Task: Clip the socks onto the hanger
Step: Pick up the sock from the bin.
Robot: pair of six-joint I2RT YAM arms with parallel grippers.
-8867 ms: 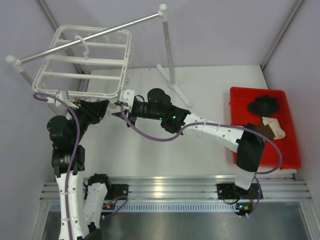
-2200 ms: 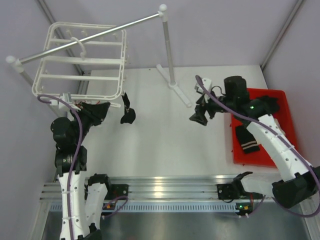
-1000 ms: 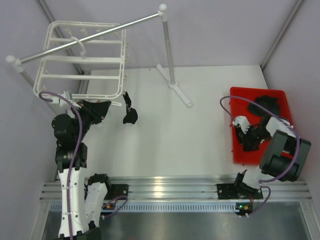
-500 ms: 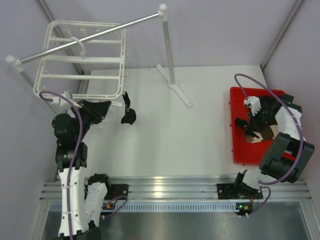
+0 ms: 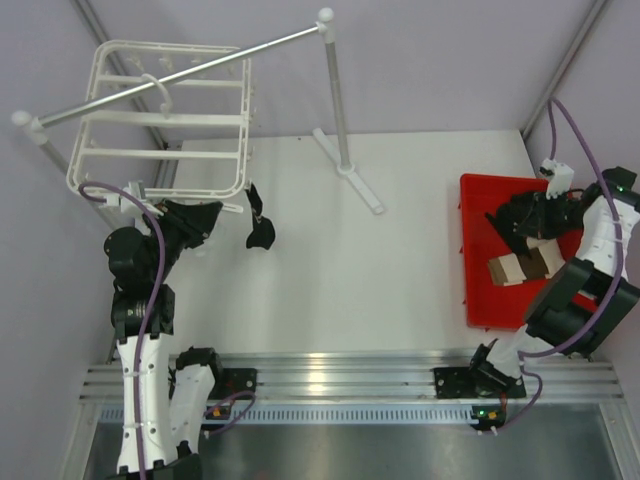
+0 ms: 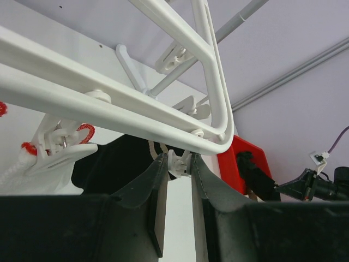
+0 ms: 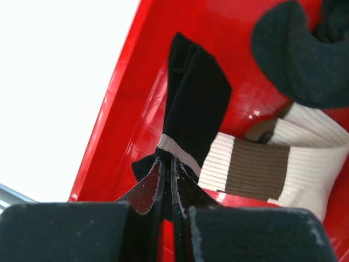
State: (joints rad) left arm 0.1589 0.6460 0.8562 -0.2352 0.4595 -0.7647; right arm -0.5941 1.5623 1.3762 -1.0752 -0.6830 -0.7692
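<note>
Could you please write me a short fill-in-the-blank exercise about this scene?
1. The right gripper is shut on a black sock in the ___ tray.
2. The left gripper pinches a white ___ under the hanger.
3. Exactly ___ dark sock hangs from the hanger.
Missing: red; clip; one.

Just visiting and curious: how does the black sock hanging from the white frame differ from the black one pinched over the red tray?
The hanging sock dangles from a corner of the hanger, while the held sock is over the red tray. The hanging sock is held up by the hanger; the held sock is pinched at its striped end by the right gripper, jaws shut. Both are small, black and limp.
</note>
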